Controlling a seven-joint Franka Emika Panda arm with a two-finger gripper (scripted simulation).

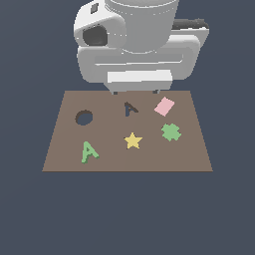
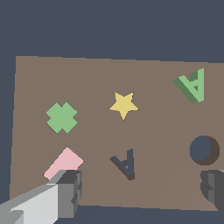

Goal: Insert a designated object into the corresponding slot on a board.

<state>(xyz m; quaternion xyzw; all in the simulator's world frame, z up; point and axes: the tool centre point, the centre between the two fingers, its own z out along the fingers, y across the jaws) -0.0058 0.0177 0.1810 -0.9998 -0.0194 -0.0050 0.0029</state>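
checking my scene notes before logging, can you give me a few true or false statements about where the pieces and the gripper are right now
1. The green A lies on the board, outside the A-shaped slot. True.
2. The gripper is shut on the green A. False: its fingers are spread wide and hold nothing.
3. The yellow star sits inside the round hole. False: the star sits in its own star-shaped slot, apart from the hole, which is empty.
4. The pink piece lies towards the exterior view's right of the A-shaped slot. True.
5. The green clover is stacked on the pink piece. False: they lie apart.
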